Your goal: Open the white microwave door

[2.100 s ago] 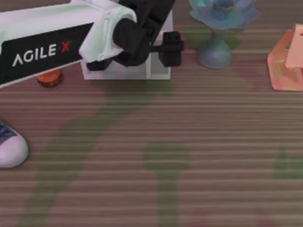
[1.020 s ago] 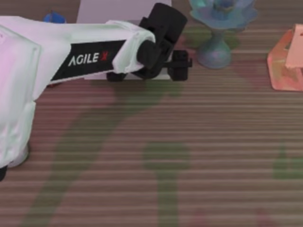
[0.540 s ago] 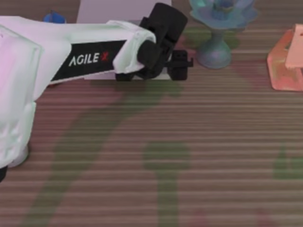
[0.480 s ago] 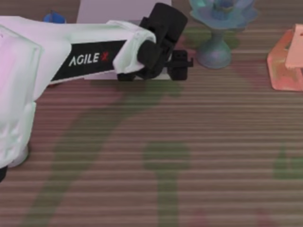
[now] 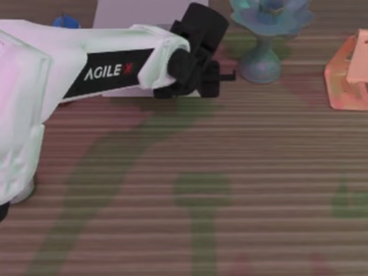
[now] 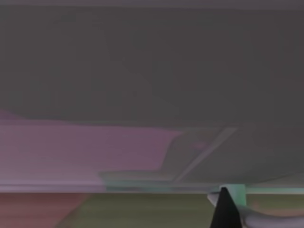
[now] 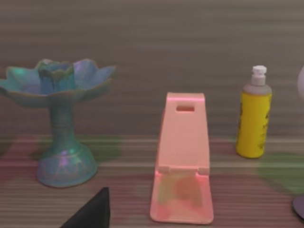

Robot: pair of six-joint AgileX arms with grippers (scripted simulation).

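1. Since half a second ago my left claw [image 5: 221, 77] has drawn in toward its wrist at the microwave's front corner; two seconds back the arm lay flatter and farther toward the table's left, with more of the white microwave's front showing.
2. The white microwave [image 5: 150, 11] sits at the far edge of the table [image 5: 230, 172], left of centre in the top view, with my left arm lying across most of it. Only its pale top and a thin strip of its white front show.
3. The white microwave door [image 6: 152, 66] fills most of the left wrist view as a big grey window seen very close, with a purple-tinted patch low in it. How far it is swung I cannot tell.
4. One dark fingertip [image 6: 224, 213] shows in that view, just in front of the door's lower frame. Whether my left claw is spread or pressed together I cannot tell.
5. My right arm is out of the top view. Its wrist camera shows only one dark finger corner [image 7: 92, 213], so the state of the right claw I cannot tell either.
6. Right of the microwave stands a teal lotus-shaped stand [image 5: 264, 34], and farther right a pink phone holder [image 5: 348, 72].
7. The right wrist view adds a yellow bottle [image 7: 253, 116] beside the pink holder.
8. A small blue thing [image 5: 65, 21] peeks out behind my left arm.
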